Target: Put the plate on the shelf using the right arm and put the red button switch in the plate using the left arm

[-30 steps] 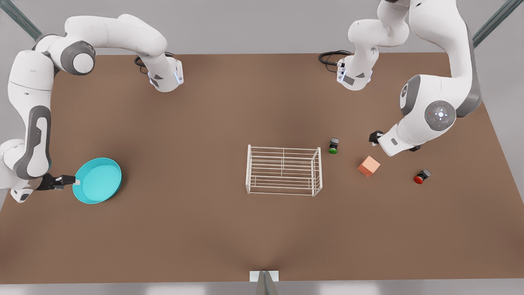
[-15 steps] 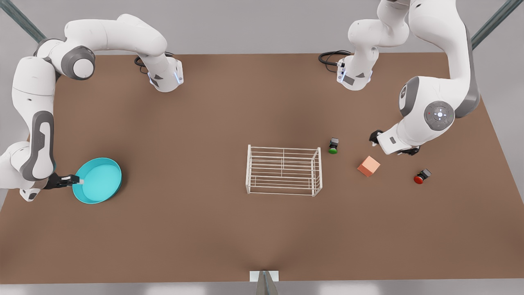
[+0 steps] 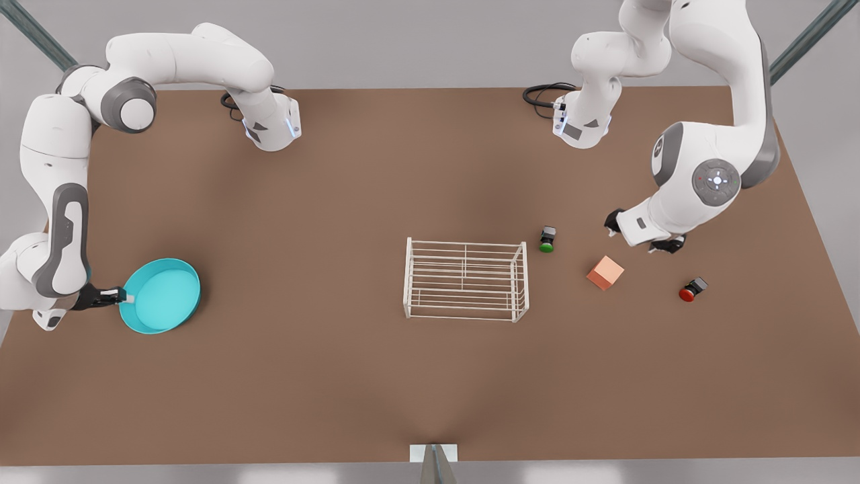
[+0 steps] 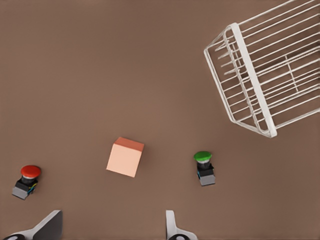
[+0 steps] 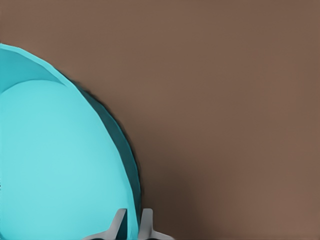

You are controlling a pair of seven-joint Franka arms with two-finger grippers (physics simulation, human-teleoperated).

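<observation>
The turquoise plate lies on the table at the front view's left. My right gripper is shut on its near rim; in the right wrist view the two fingers pinch the edge of the plate. The white wire shelf stands mid-table, also seen as the shelf from the left wrist. The red button switch lies on its side at the front view's right. My left gripper hovers open above the table, with the red button switch off to one side of its fingers.
A green-capped switch lies just right of the shelf in the front view, and an orange cube sits between it and the red one. From the left wrist, the cube and green switch lie ahead of the open fingers.
The left arm has drifted slightly toward the table's back in the front view. The right arm's elbow has shifted a little while its gripper stays at the plate's rim.
</observation>
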